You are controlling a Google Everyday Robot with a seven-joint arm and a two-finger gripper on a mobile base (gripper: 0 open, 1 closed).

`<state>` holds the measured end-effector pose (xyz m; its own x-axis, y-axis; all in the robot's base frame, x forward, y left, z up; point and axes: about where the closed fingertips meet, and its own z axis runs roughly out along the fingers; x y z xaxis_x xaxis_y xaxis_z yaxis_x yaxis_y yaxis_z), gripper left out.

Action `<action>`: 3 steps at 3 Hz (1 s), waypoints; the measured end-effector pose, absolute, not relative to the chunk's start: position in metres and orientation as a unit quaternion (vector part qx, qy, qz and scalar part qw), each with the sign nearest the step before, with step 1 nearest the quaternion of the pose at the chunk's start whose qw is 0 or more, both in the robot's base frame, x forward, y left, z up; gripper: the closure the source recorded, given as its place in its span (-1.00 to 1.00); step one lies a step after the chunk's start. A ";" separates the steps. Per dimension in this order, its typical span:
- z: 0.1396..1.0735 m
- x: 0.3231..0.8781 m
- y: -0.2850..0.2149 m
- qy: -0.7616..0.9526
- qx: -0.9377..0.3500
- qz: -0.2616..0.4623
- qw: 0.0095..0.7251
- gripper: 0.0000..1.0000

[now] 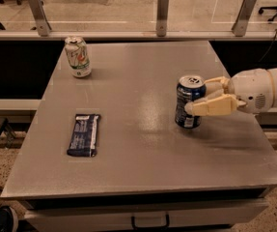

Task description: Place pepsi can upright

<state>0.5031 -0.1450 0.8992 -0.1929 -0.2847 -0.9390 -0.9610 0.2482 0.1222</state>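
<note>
The pepsi can (185, 88), dark blue with a silver top, stands upright on the grey table (143, 149), right of the middle. My gripper (199, 96) reaches in from the right edge and is opening around the can. One cream finger (210, 106) crosses the can's front side. The other finger (217, 82) lies behind the can. The can's base looks to be resting on the table top.
A white-and-green can (77, 57) stands upright at the table's far left corner. A flat dark blue snack wrapper (84, 134) lies at the left front. A railing with glass panels (162, 13) runs behind the table.
</note>
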 end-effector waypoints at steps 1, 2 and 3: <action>0.894 0.499 -0.147 0.650 -0.467 0.400 0.446 0.29; 0.893 0.492 -0.149 0.634 -0.470 0.402 0.464 -0.17; 0.892 0.483 -0.151 0.627 -0.475 0.398 0.472 -0.63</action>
<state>0.4827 -0.1514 0.8920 -0.1033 -0.2194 -0.9701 -0.9715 0.2313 0.0512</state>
